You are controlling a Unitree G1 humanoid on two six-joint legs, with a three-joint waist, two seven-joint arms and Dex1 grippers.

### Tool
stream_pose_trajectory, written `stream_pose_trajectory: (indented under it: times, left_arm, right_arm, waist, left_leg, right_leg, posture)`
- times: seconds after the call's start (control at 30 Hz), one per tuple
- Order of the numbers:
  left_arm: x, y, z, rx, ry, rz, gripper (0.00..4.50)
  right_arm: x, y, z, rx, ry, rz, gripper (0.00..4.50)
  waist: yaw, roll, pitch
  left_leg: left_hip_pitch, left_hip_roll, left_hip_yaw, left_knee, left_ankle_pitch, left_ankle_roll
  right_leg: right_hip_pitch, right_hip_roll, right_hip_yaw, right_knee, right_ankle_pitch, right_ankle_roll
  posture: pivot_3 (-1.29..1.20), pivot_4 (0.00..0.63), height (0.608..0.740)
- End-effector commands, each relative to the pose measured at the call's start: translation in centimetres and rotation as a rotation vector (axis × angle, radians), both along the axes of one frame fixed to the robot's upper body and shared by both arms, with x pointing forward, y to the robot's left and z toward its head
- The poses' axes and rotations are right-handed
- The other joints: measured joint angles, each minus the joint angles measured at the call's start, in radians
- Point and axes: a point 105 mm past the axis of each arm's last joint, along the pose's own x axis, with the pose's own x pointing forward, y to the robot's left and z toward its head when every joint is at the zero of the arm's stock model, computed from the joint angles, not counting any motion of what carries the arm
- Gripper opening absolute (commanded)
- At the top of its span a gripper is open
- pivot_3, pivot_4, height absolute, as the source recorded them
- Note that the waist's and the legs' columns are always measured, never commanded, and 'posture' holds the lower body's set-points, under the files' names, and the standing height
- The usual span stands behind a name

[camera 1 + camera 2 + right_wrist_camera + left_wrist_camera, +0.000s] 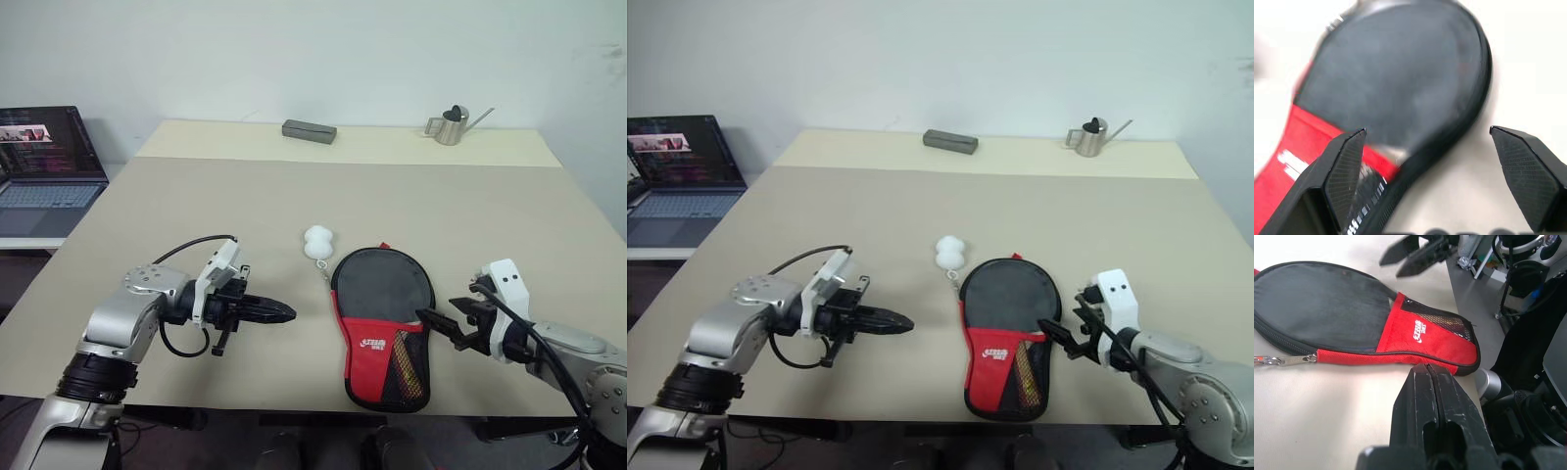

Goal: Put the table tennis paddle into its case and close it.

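The case (382, 323), a soft, light fabric pouch probably best pinched at its zipper pull, lay flat on the table (196, 196) between the clenched, empty left gripper (279, 312) and the released right gripper (1435, 161) beside its edge.

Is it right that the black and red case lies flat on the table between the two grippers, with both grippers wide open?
Not quite. Only the right gripper is wide open, as the right wrist view shows. The left gripper is shut, its fingers pressed together in the left wrist view. The case does lie flat on the table between them.
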Motion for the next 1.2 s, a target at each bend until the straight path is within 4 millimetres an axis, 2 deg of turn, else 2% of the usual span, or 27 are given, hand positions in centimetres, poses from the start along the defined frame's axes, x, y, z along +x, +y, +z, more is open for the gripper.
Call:
stream_pose_trajectory:
  times: [0.03,0.13,0.23,0.37,0.63,0.9,1.07,1.2]
  left_arm:
    - [0.3,0.4,0.9,-0.031,-0.039,0.018,0.00]
    - [0.8,0.9,1.1,-0.040,-0.060,0.063,0.00]
    - [2.0,1.5,1.7,-0.056,-0.101,0.136,0.00]
    - [5.5,2.4,3.5,-0.118,-0.189,0.337,0.00]
    - [8.0,3.2,5.1,-0.095,-0.282,0.450,0.00]
    - [8.5,3.9,5.3,-0.039,-0.273,0.464,0.00]
    - [9.1,4.3,5.1,-0.010,-0.268,0.498,0.00]
    - [9.7,4.0,4.6,0.006,-0.265,0.528,0.00]
  right_arm:
    - [-0.8,1.9,2.8,-0.015,-0.185,0.219,4.46]
    - [-1.3,3.1,3.9,-0.038,-0.276,0.371,4.46]
    - [-0.8,3.8,4.9,-0.055,-0.356,0.450,4.46]
    - [0.3,4.9,5.5,-0.055,-0.400,0.514,4.46]
    - [3.4,7.7,6.3,-0.046,-0.429,0.572,4.46]
    - [4.3,10.3,4.0,-0.077,-0.351,0.643,4.46]
    - [5.2,11.0,0.9,-0.123,-0.286,0.628,4.46]
    - [6.0,10.6,-1.6,-0.162,-0.225,0.599,4.46]
  waist:
    - [0.000,0.000,0.000]
    - [0.000,0.000,0.000]
    - [0.000,0.000,0.000]
    - [0.001,-0.001,0.001]
    - [-0.002,-0.001,0.001]
    - [0.000,-0.001,0.001]
    - [-0.001,-0.001,0.001]
    - [-0.001,-0.001,0.001]
  left_leg:
    - [0.000,0.000,0.000,0.000,0.000,0.000]
    - [0.000,0.000,0.000,0.000,0.000,0.000]
    - [0.001,0.001,0.000,0.000,0.000,0.000]
    - [0.002,0.001,0.000,0.001,0.000,0.000]
    - [0.002,0.000,0.000,0.001,0.000,0.000]
    - [-0.001,0.000,-0.001,0.001,0.000,0.000]
    - [-0.001,0.000,-0.001,0.001,0.000,0.000]
    - [-0.001,0.000,-0.001,0.002,0.000,0.000]
  right_leg:
    - [0.000,0.000,0.000,0.000,0.000,0.000]
    - [0.000,0.000,0.000,0.000,0.000,0.000]
    - [0.001,0.001,0.000,0.000,0.000,0.000]
    - [0.002,0.001,-0.001,0.000,0.000,0.000]
    - [0.001,0.000,-0.001,0.000,0.000,0.000]
    - [0.000,0.000,-0.001,0.000,0.000,-0.001]
    - [-0.001,0.000,-0.001,0.001,0.000,-0.001]
    - [-0.001,0.000,-0.001,0.001,0.000,-0.001]
  posture:
    - [0.00,0.150,0.740]
    - [0.00,0.150,0.740]
    - [0.00,0.150,0.740]
    - [0.00,0.150,0.740]
    - [0.00,0.150,0.740]
    - [0.00,0.150,0.740]
    - [0.00,0.150,0.740]
    - [0.00,0.150,0.740]
